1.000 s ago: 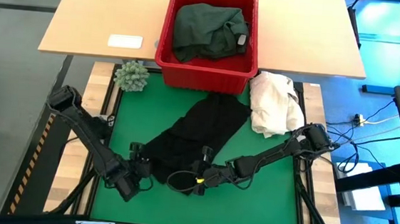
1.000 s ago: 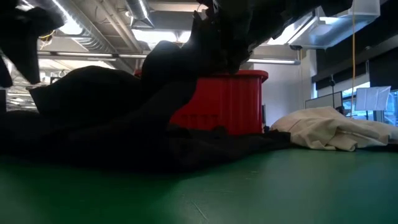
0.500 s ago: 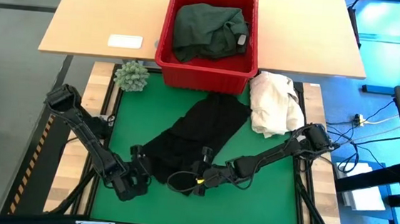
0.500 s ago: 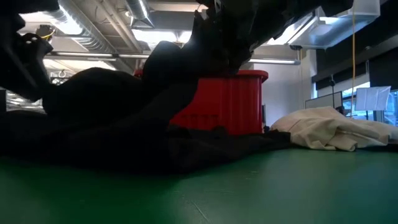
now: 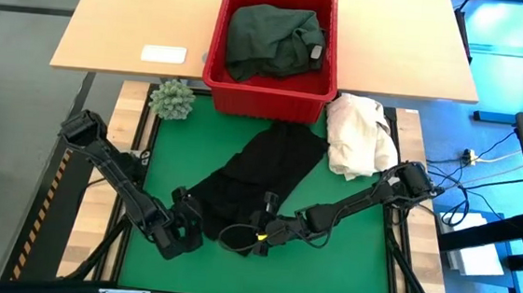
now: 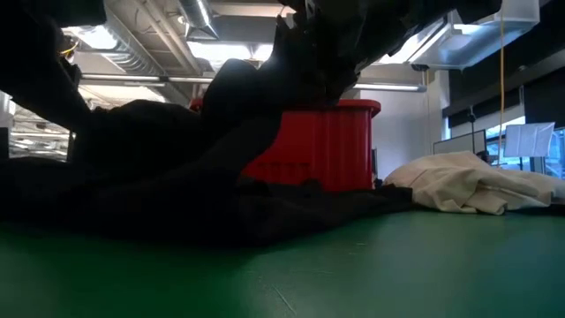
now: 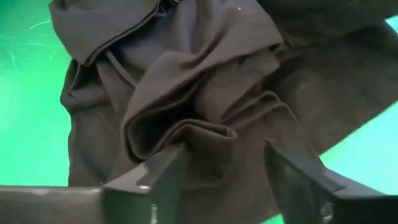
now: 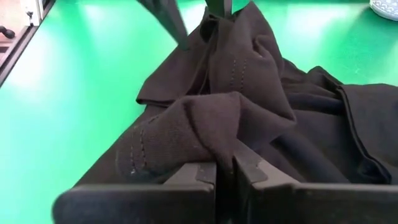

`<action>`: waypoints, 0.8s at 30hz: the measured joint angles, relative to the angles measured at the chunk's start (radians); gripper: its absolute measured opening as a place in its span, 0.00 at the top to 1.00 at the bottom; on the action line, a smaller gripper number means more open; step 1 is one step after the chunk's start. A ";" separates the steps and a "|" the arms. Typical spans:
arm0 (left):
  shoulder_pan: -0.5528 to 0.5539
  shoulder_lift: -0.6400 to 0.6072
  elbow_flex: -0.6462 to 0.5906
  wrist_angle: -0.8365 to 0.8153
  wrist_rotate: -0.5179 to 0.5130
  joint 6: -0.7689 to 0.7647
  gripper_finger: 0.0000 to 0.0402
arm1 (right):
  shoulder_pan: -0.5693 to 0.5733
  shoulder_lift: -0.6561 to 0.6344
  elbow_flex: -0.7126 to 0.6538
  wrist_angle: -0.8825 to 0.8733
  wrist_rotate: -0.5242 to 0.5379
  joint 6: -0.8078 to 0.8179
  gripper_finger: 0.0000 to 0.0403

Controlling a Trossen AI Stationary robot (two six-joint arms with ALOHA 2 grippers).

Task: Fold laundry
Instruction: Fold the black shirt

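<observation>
Laundry: a black garment (image 5: 261, 173) lies crumpled on the green desk (image 5: 356, 257); right hand (image 8: 225, 169) pinches its fold; left hand (image 7: 227, 171) gapes wide over its bunched edge.

Light: bright ceiling tubes (image 6: 199, 18) overhead, even.
Glare: pale patches on green mat (image 8: 81, 68).
Focus: low view's near mat soft.

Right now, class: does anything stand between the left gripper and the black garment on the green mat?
Nothing visible does. The left gripper hangs open directly over a bunched fold of the black garment, with only air between. The right gripper is already shut on another fold of it.
</observation>
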State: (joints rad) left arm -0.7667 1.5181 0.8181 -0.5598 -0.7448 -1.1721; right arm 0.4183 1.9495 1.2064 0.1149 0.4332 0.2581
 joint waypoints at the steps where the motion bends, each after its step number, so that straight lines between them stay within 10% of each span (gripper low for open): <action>1: 0.006 0.000 0.000 0.000 0.000 0.000 0.55 | 0.000 0.000 0.000 -0.006 0.000 -0.001 0.98; 9: 0.035 0.000 0.000 -0.008 0.004 0.033 0.96 | 0.000 0.000 0.000 -0.022 0.000 0.004 0.97; 24: -0.119 0.001 0.141 -0.013 0.114 0.309 1.00 | -0.022 0.000 0.000 -0.074 0.046 0.026 0.96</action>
State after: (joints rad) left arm -0.8861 1.5192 0.9594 -0.5728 -0.6310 -0.8634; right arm 0.3958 1.9495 1.2064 0.0405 0.4794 0.2836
